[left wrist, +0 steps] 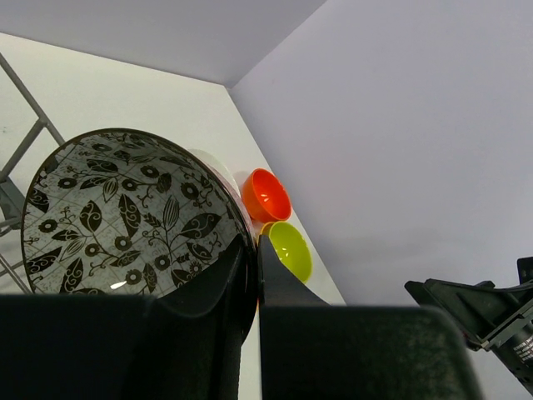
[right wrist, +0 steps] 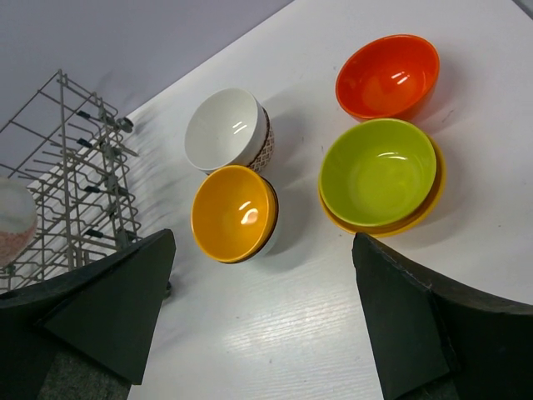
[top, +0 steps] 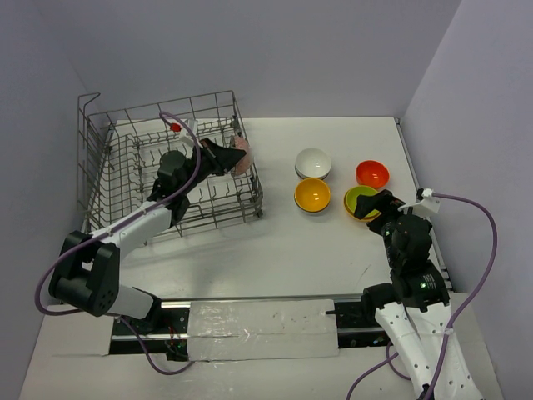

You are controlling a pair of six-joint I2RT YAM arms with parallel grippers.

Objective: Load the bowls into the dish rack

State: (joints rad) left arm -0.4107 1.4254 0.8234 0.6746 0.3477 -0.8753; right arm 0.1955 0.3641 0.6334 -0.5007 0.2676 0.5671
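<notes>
Our left gripper is nearly closed, pinching the rim of the black-and-white bowl, with the dish rack beneath it. Our right gripper gapes wide and holds nothing, the lime green bowl just ahead on the worktop.

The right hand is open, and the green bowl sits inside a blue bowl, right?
Not quite. The lime green bowl sits inside a yellow-orange bowl, not a blue one; the right wrist view shows it. The right hand is open.

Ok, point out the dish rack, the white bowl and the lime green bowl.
dish rack (top: 93, 167): top view, left wall.
white bowl (right wrist: 223, 127): right wrist view, inner bottom.
lime green bowl (right wrist: 376, 171): right wrist view, inner bottom.
</notes>
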